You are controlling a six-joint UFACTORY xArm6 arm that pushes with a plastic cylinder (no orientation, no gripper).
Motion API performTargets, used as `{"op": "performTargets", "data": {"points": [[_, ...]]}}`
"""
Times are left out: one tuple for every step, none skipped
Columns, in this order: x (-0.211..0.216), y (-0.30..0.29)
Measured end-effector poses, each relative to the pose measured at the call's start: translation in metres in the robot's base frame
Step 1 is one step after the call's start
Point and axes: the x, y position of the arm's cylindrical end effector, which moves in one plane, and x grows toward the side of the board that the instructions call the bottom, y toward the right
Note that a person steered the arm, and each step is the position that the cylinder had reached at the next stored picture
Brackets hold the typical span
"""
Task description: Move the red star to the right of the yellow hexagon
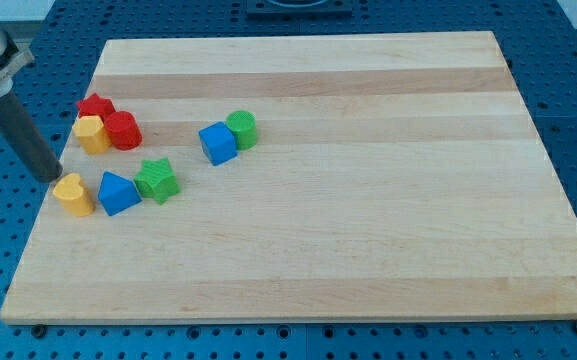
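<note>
The red star (pixel 95 104) lies near the board's left edge, touching the top of the yellow hexagon (pixel 91 134). A red cylinder (pixel 123 130) sits against the hexagon's right side. My tip (pixel 49 177) rests at the board's left edge, below and left of the hexagon and just above and left of a yellow heart-shaped block (pixel 73 194). The rod slants up to the view's top left.
A blue triangular block (pixel 118 192) and a green star (pixel 156 181) lie in a row right of the yellow heart. A blue cube (pixel 218 143) and a green cylinder (pixel 242 129) touch each other further right. The wooden board (pixel 368 200) lies on a blue perforated table.
</note>
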Motion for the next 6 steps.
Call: {"op": "performTargets", "data": {"points": [[-0.011, 0.000], [-0.073, 0.000], [-0.115, 0.007], [-0.109, 0.063], [-0.109, 0.092], [-0.121, 0.050]]}}
